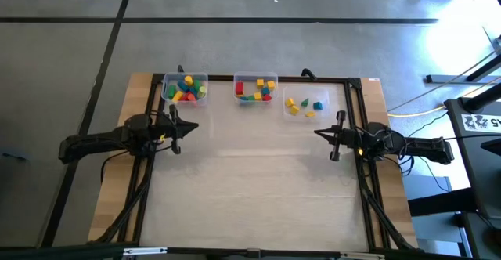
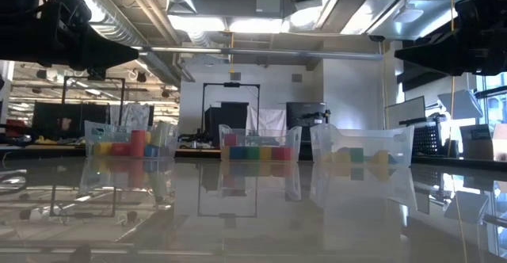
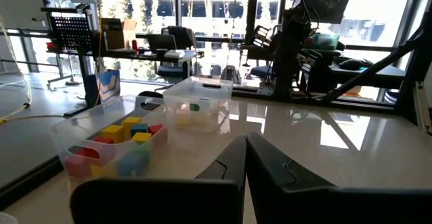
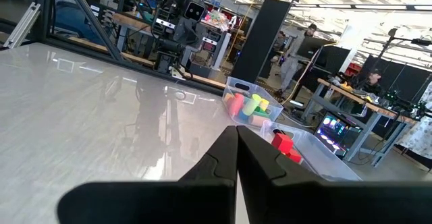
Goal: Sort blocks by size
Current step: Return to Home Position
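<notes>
Left gripper (image 3: 244, 143) sits closest to its wrist cam: two dark matte wedge-shaped fingers pressed flat together, nothing held. It hangs over the table's left side, pointing inward, in front of the left bin and apart from it. Table (image 1: 258, 189) top is white and glossy, mirror-like in the low view, with bare wood strips down both sides and a thin black frame (image 1: 219, 77). Centre and front of the top are open, with wide room between the arms. Three clear thin-walled plastic bins run along the far edge, apart from each other. Left bin (image 1: 166, 78) is packed with blocks (image 1: 186, 88), cubes and short cylinders in red, yellow, green and blue. Middle bin (image 1: 237, 77) has a looser mixed layer. Right bin (image 1: 322, 95), set slightly nearer, has a few yellow pieces plus one green and one blue. Right gripper (image 4: 237, 131) is over the right side, same dark fingers closed tip to tip, empty.
</notes>
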